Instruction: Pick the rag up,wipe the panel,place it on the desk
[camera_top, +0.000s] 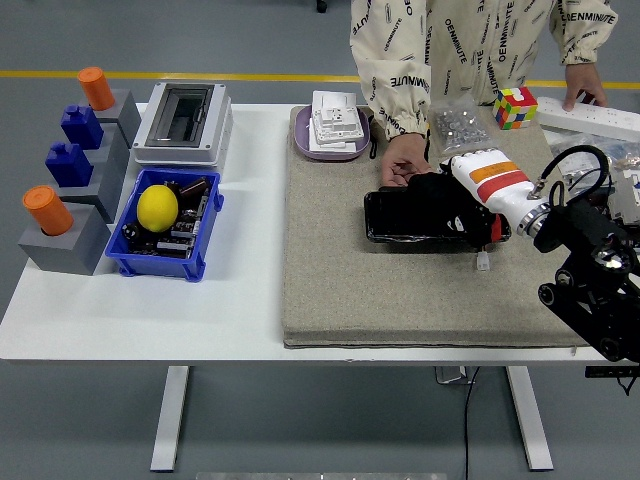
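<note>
step: wiping | my right robot hand (470, 200) grasps the dark rag (440, 192), pressing it on the glossy black rectangular panel (405, 216) lying on the beige felt mat (400, 290) | person's hand (403, 168) steadies panel | next: sweep leftward, then set rag on white tabletop (240, 290)
</note>
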